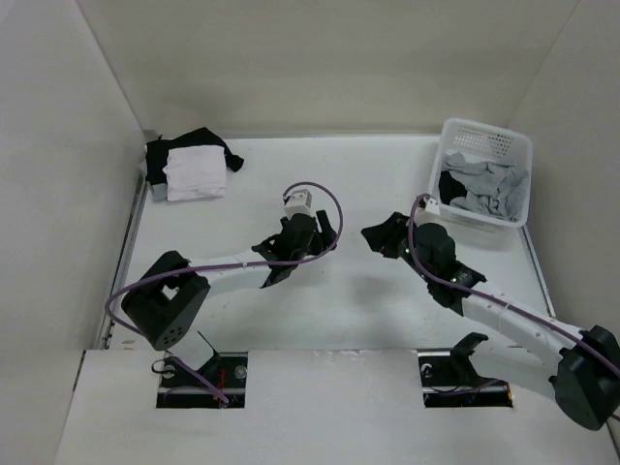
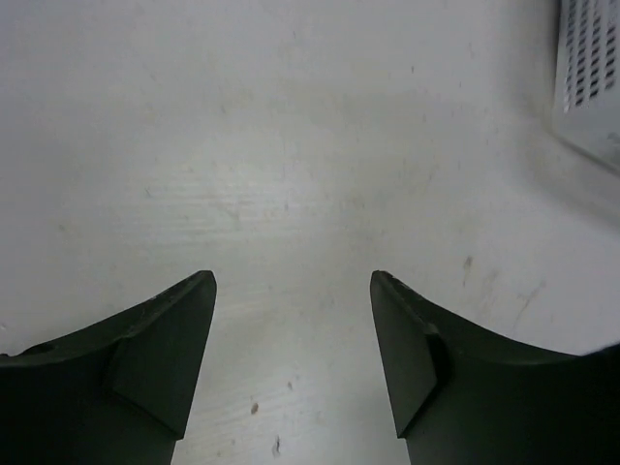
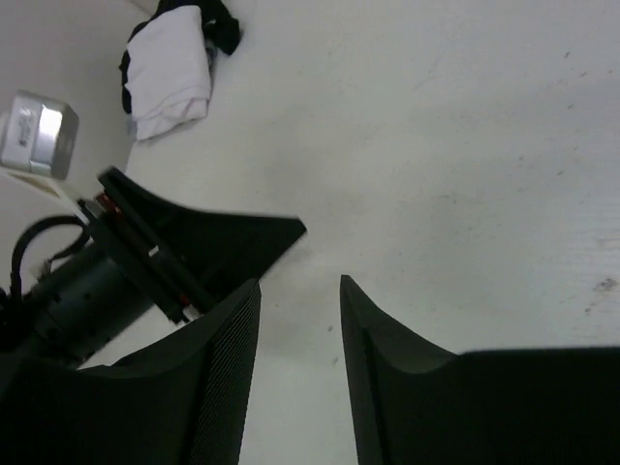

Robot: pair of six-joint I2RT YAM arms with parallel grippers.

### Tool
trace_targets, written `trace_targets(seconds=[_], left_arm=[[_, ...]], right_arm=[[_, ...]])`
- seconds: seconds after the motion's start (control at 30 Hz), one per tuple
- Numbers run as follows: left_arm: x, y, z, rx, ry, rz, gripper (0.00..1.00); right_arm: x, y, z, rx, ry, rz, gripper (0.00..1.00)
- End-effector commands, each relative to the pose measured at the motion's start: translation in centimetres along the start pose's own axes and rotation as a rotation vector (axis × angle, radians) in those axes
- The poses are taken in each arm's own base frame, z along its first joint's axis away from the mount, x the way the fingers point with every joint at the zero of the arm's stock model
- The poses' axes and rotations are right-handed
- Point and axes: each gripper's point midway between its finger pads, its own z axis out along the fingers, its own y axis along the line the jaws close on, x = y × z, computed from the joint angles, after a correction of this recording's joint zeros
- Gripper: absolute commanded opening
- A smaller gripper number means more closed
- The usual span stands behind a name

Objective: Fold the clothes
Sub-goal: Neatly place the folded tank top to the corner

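Observation:
A folded white garment (image 1: pixel 195 170) lies on a black one (image 1: pixel 207 141) at the table's far left corner; the right wrist view shows the same pile (image 3: pixel 170 66). Grey clothes (image 1: pixel 487 189) fill the white basket (image 1: pixel 453 133) at the far right. My left gripper (image 1: pixel 327 233) hovers over the middle of the table, open, with only bare tabletop between its fingers (image 2: pixel 293 281). My right gripper (image 1: pixel 376 237) faces it a short way to the right. It is open too, with nothing in it (image 3: pixel 300 283). Neither gripper touches any fabric.
The basket's latticed corner (image 2: pixel 591 68) shows at the left wrist view's upper right. The left arm's gripper and wrist (image 3: pixel 155 262) lie close in front of the right fingers. White walls enclose the table on three sides.

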Motion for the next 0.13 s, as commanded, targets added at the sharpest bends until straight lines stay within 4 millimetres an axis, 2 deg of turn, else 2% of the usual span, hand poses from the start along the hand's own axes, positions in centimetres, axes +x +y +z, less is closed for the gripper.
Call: trace_targets(seconds=[0.0, 0.1], left_arm=[[3.0, -2.4, -0.6, 0.072, 0.079, 0.012, 0.61], [5.3, -3.2, -0.5, 0.096, 0.122, 0.025, 0.62]], right_arm=[[-1.6, -0.2, 0.1, 0.031, -0.060, -0.004, 0.50], [0.2, -1.1, 0.4, 0.054, -0.023, -0.010, 0.60]])
